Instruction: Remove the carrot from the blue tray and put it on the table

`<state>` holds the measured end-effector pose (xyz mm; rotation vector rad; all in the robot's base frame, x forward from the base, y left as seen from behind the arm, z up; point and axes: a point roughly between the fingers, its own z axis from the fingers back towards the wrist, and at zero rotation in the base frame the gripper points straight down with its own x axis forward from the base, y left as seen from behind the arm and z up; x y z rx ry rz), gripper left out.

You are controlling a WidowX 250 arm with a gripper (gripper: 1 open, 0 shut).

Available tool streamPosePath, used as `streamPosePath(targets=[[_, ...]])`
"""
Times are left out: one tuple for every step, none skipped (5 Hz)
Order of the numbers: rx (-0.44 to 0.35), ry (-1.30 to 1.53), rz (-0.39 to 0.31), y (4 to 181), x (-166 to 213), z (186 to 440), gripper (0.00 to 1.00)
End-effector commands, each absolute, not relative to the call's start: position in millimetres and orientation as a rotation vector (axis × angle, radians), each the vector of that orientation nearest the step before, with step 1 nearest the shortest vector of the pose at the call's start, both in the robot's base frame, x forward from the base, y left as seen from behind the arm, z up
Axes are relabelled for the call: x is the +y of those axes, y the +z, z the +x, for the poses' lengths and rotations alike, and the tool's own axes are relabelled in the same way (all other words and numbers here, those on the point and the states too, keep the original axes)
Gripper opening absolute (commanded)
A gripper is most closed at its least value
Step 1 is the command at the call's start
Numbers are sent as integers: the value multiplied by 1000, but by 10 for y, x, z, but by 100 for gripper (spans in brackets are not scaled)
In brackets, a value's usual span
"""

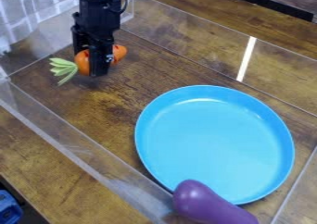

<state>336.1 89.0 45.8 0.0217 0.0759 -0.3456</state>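
Observation:
The small orange carrot (82,58) with its green leafy top (61,68) is at the far left of the dark wood table (186,52), well away from the blue tray (218,141). My black gripper (96,64) comes straight down onto the carrot, with its fingers closed on the orange body. The leaves stick out to the left. The carrot hangs low over the wood, and I cannot tell whether it touches. The round blue tray lies empty at the front right.
A glossy purple eggplant toy (205,205) rests on the tray's near rim at the bottom edge. Clear acrylic walls (62,126) run along the table's front-left and back-left sides, close to the gripper.

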Motion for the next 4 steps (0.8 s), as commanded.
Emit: streamPosePath(targets=[[1,-299,46,641,985,3420,0],[1,-262,37,571,1039,3409,0],[-2,-259,27,505,1123,3437,100],[-25,-260,18,517,1187,3504,100]])
